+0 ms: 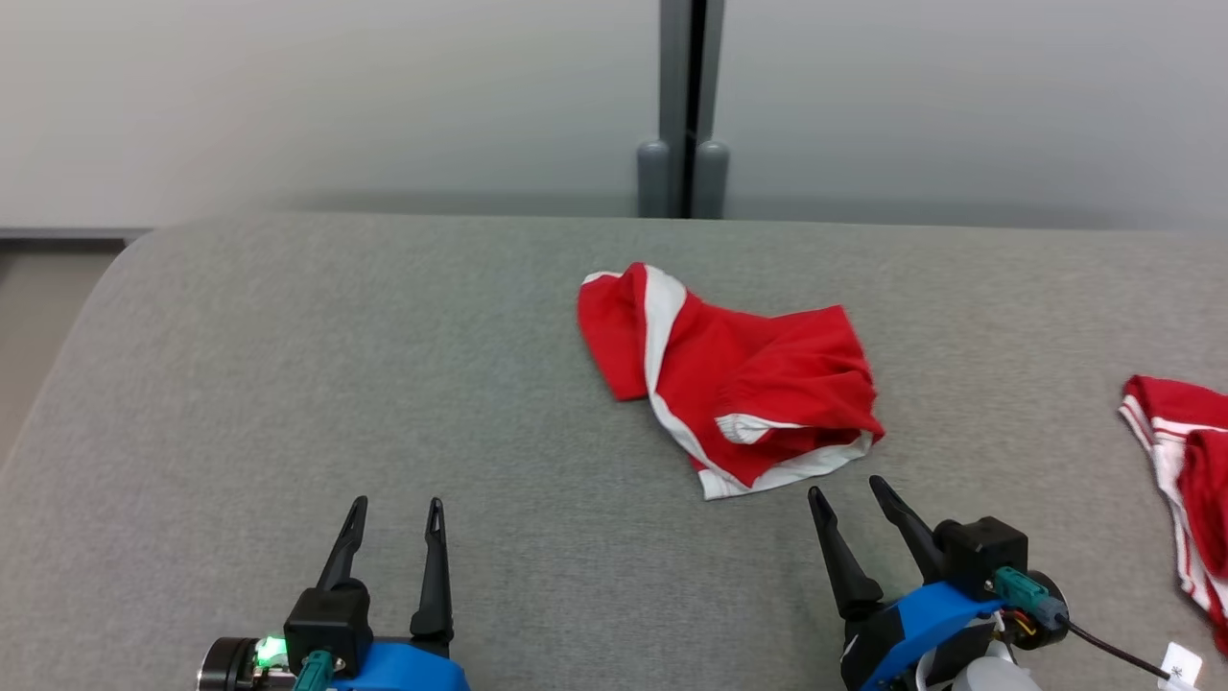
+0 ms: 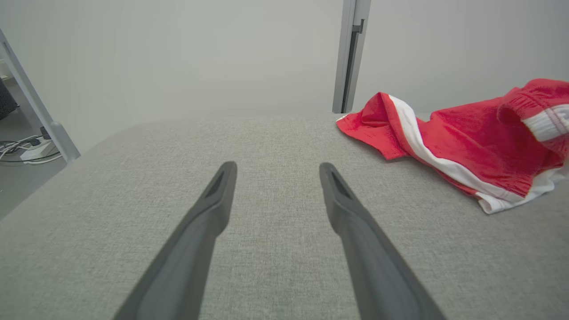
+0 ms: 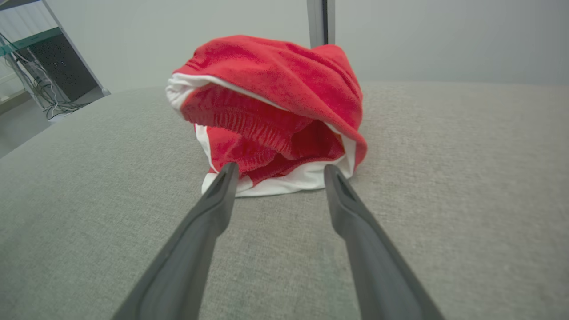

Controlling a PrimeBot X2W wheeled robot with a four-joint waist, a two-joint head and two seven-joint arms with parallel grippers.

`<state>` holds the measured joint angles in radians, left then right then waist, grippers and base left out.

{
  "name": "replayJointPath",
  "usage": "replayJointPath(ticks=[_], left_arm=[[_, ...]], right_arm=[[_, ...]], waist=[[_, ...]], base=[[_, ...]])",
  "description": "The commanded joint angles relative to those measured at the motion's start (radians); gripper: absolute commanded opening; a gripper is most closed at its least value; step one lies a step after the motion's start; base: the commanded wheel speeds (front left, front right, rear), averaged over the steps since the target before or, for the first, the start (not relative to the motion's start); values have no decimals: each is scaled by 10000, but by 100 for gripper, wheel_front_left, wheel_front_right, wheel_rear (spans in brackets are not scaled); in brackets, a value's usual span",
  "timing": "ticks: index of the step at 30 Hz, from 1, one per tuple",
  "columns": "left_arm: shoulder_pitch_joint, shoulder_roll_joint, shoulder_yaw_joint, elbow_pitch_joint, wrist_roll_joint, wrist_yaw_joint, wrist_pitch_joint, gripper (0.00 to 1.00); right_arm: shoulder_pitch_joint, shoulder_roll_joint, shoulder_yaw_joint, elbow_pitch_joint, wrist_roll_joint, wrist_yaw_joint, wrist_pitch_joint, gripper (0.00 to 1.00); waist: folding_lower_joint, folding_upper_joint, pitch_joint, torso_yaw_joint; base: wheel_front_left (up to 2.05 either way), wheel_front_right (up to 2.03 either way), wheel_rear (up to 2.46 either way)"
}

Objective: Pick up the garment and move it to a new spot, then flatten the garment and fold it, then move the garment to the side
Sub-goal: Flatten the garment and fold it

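The garment (image 1: 739, 384) is a pair of red shorts with white trim, lying crumpled near the middle of the grey padded surface (image 1: 336, 365). It also appears at the right of the left wrist view as the garment (image 2: 466, 138), and close ahead in the right wrist view as the garment (image 3: 275, 111). My right gripper (image 1: 849, 491) is open, its tips just short of the garment's near white hem, touching nothing. In the right wrist view the right gripper (image 3: 278, 171) frames that hem. My left gripper (image 1: 398, 506) is open and empty, well to the left of the garment, over bare surface; the left gripper (image 2: 276, 169) points across the surface.
A second red and white piece of cloth (image 1: 1185, 470) lies at the right edge of the surface. A grey post (image 1: 683, 106) stands behind the far edge against a pale wall. The surface's left edge drops to floor with cables (image 2: 26, 149).
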<state>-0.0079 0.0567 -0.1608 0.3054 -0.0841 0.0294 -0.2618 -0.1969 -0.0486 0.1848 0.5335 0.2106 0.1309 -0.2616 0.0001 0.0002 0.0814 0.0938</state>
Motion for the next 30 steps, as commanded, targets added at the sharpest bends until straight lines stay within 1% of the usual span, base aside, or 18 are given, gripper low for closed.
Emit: replayJointPath(ticks=[1, 3, 8, 14, 19, 20, 21, 22, 23, 24, 25, 26, 30], left_arm=[[-213, -18, -38, -51, 72, -24, -44, 100], [-312, -35, -101, -90, 26, -53, -43, 100], [-360, -62, -141, -121, -46, -76, -43, 100], [-387, -66, -190, -153, -136, -65, -43, 100], [-498, -64, -357, -265, -299, 35, -43, 100], [-519, -63, -383, -275, -331, 49, -43, 100], [-539, -62, -399, -269, -367, 65, -43, 100], [-576, -62, -428, -251, -373, 47, -43, 100], [-608, -64, -446, -230, -377, 51, -43, 100], [-622, -63, -462, -209, -393, 54, -43, 100], [-618, -63, -472, -193, -414, 58, -43, 100], [-624, -63, -487, -178, -421, 49, -43, 100], [-663, -62, -494, -134, -416, 28, -43, 100]], right_arm=[[-186, -40, 5, 102, -52, -3, -48, 100], [-610, -35, 123, 491, -230, -2, -46, 100], [-969, -41, 63, 1066, -513, -3, -46, 100], [-1103, -41, -102, 1280, -671, -3, -46, 100], [-1127, -40, -12, 1004, -669, -3, -42, 100], [-1108, -41, -9, 918, -620, -3, -42, 87], [-1070, -40, 30, 857, -597, -3, -42, 80], [-1016, -40, 56, 819, -570, -3, -42, 64], [-976, -40, 76, 774, -509, -2, -42, 51], [-960, -40, 94, 740, -487, -2, -42, 44], [-959, -40, 111, 699, -491, -2, -42, 16], [-969, -40, 126, 676, -492, -2, -42, 0], [-1077, -40, 133, 244, -374, -2, -43, 0]], waist=[[-1, -2, 608, 669], [-1, -2, 901, 1218], [-1, -2, 1179, 1800], [-1, -2, 1300, 1964], [-1, -2, 1419, 1859], [-1, -2, 1431, 1823], [-1, -2, 1428, 1780], [-1, -2, 1424, 1743], [-1, -2, 1420, 1702], [-1, -2, 1413, 1667], [-1, -2, 1412, 1628], [-1, -2, 1412, 1596], [-1, -2, 1339, 1491]], base=[[0, 0, 0], [0, 0, 0], [0, 0, 0], [0, 0, 0], [0, 0, 0], [0, 0, 0], [0, 0, 0], [0, 0, 0], [0, 0, 0], [0, 0, 0], [0, 0, 0], [0, 0, 0], [0, 0, 0]])
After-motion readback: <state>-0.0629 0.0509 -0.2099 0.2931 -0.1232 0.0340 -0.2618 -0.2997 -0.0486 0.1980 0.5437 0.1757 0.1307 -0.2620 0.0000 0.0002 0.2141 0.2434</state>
